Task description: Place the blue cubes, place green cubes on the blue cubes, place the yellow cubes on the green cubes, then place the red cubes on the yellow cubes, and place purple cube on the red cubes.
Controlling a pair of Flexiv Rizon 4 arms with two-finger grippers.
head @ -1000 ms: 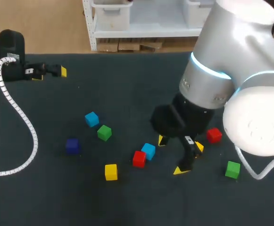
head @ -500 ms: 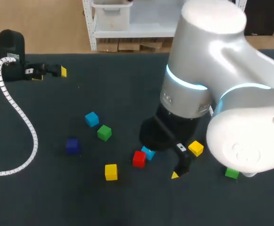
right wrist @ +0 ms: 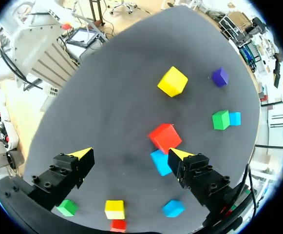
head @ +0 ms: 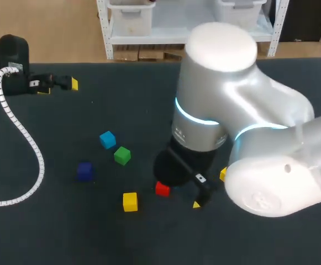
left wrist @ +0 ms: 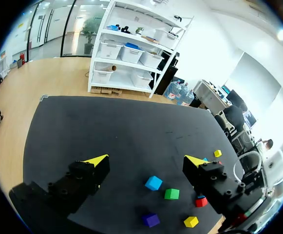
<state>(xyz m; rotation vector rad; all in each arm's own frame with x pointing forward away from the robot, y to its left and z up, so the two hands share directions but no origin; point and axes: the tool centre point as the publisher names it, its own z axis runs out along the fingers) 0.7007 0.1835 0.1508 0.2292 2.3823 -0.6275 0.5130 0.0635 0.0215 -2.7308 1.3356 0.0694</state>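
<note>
Small coloured cubes lie scattered on the dark table (head: 66, 232). The head view shows a blue cube (head: 107, 139), a green cube (head: 122, 155), a purple cube (head: 84, 170), a yellow cube (head: 130, 201) and a red cube (head: 162, 189). My right gripper (head: 189, 192) hangs open just right of the red cube. In its wrist view the right gripper (right wrist: 130, 153) stands over bare cloth, with the red cube (right wrist: 165, 137) and a blue cube (right wrist: 160, 162) against its one finger. My left gripper (head: 61, 84) is open at the far left, away from the cubes, and empty in its own view (left wrist: 146, 161).
My right arm covers the table's middle and right in the head view, leaving only an edge of a second yellow cube (head: 222, 174). Behind the right gripper lie another blue cube (right wrist: 173, 208), a yellow (right wrist: 114, 209), a green (right wrist: 67, 207) and a red cube (right wrist: 118, 225).
My right arm has swung left over the cubes, hiding the blue cube beside the red one and the red and green cubes at the right. The left arm has not moved.
</note>
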